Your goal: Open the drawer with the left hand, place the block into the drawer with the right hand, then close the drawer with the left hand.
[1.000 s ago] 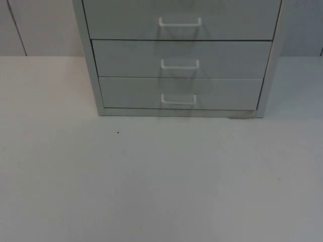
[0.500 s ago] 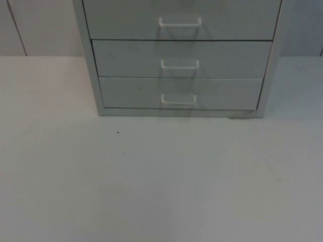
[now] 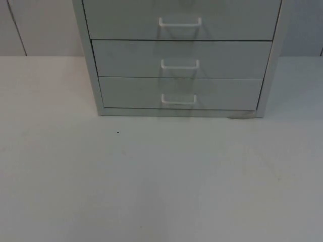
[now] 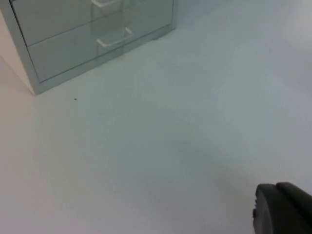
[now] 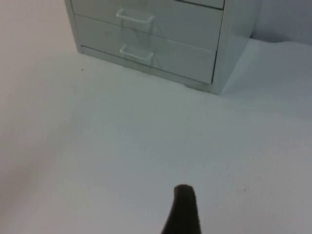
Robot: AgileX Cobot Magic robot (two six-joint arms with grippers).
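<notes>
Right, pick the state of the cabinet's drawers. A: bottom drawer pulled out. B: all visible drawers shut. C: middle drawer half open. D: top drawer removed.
B: the three drawer fronts of the cabinet sit flush with its frame, each handle untouched.

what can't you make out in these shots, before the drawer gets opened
- Drawer cabinet: its upper part is cut off by the top view's edge.
- Left gripper: two dark fingertips, pressed together, at the left wrist view's edge; the rest out of view.
- Right gripper: one fingertip, open or shut unclear.
- Drawer contents: hidden behind shut fronts.
</notes>
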